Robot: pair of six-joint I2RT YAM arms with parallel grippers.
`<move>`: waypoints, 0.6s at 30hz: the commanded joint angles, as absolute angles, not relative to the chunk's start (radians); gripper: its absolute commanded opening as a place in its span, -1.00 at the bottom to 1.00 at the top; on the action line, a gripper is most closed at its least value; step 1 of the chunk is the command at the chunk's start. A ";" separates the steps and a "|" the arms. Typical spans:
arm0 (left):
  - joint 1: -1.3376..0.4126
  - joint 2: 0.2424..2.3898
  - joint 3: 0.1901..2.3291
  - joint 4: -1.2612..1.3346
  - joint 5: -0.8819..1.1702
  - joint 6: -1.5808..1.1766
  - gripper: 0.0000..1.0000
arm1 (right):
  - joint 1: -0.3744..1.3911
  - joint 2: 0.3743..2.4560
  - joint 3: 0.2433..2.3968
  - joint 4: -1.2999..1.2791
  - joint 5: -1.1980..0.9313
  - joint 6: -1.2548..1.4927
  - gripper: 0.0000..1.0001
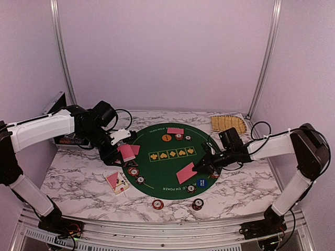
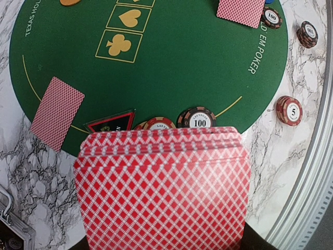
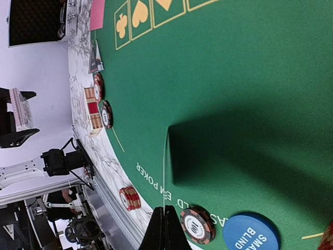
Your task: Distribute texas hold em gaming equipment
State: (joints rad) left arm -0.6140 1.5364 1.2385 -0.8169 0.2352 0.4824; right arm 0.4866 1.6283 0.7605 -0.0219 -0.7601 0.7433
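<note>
My left gripper [image 1: 119, 150] is shut on a deck of red-backed cards [image 2: 164, 187] that hangs over the left rim of the green mat [image 1: 167, 164]; the deck hides its fingers in the left wrist view. My right gripper [image 3: 165, 229] is shut on a single red-backed card [image 1: 187, 172], which is just above the mat's near right part. One card [image 2: 57, 113] lies on the mat's left edge beside a dark triangular button [image 2: 112, 122] and chips [image 2: 197, 119]. One more card, an orange button [image 1: 166, 137] and chips [image 1: 179, 137] lie at the far side. A blue button [image 3: 251, 238] and a chip [image 3: 197, 225] sit near the held card.
Two chip stacks [image 1: 158, 204] [image 1: 197, 204] stand on the marble in front of the mat. A card box [image 1: 116, 181] lies left of the mat. A woven straw tray [image 1: 228, 124] sits at the back right and an open case [image 1: 57, 104] at the far left.
</note>
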 commanded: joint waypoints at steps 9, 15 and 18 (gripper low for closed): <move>-0.611 1.513 1.247 -0.828 0.266 0.485 -1.00 | 0.478 1.671 0.866 -0.219 -0.620 0.593 -1.00; -0.611 1.511 1.247 -0.828 0.265 0.488 -1.00 | 0.478 1.682 0.910 -0.272 -0.575 0.550 -0.63; -0.611 1.509 1.245 -0.828 0.267 0.489 -1.00 | 0.478 1.689 0.921 -0.302 -0.565 0.535 -0.53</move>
State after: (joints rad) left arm -0.6140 1.5364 1.2385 -0.8169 0.2436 0.4824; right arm 0.4839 1.6722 0.8822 -0.2359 -0.6064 0.5774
